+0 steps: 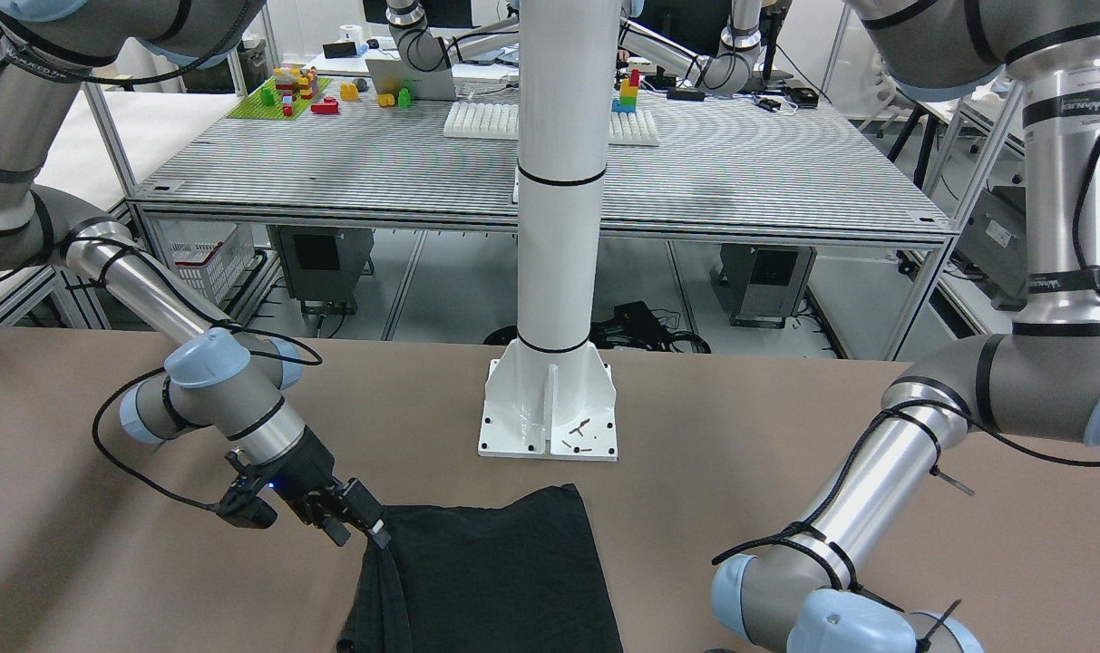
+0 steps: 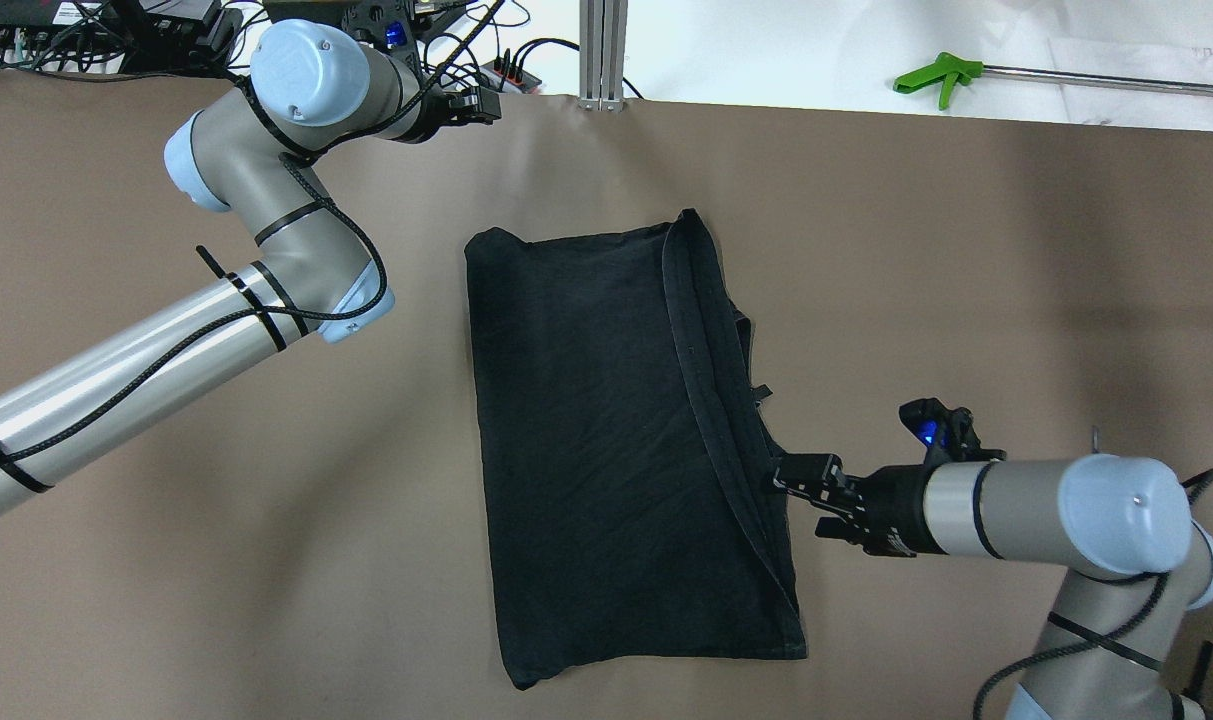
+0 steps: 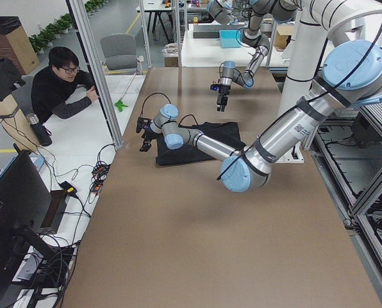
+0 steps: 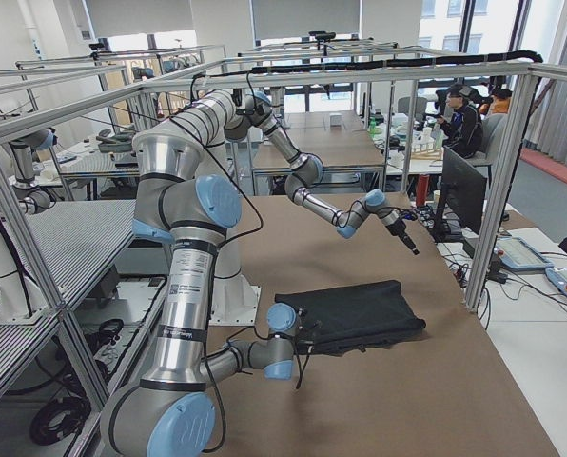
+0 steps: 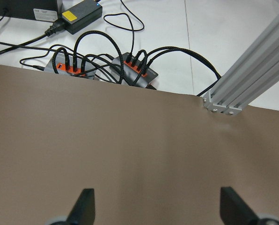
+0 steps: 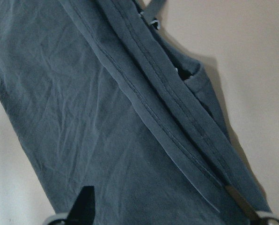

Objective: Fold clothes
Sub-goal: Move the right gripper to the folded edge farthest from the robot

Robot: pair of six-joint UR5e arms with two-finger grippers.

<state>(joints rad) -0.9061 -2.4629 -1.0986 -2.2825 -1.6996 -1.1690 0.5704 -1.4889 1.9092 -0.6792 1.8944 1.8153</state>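
**Right gripper [image 2: 778, 478] spread wide at the garment's [image 2: 586, 440] hem; left gripper [image 2: 486, 105] spread wide over bare table [image 2: 966, 300]**

Overhead exterior: the black garment lies flat mid-table, its long side running 12 to 6 o'clock. A folded-over hemmed band slants along it from 12 down to 5 o'clock. The right gripper's tips are over the cloth at its 4 o'clock edge. The left gripper sits at 11 o'clock from the garment, well apart from it, at the table's far border.

Exterior front-facing: the right gripper's tips are at the garment's 10 o'clock corner, where the cloth bunches into folds just below them.

Left wrist-mounted: both fingers [image 5: 85, 206] stand far apart at 7 and 5 o'clock. Nothing sits between them but brown table. Cables [image 5: 102, 51] and an aluminium post [image 5: 252, 65] lie past the table's edge, from 11 to 2 o'clock.

Right wrist-mounted: the fingers are again far apart at 7 and 5 o'clock, unclamped, with wrinkled cloth spanning the gap. The 5 o'clock finger overlaps the hemmed band; whether it touches it or presses down cannot be told.
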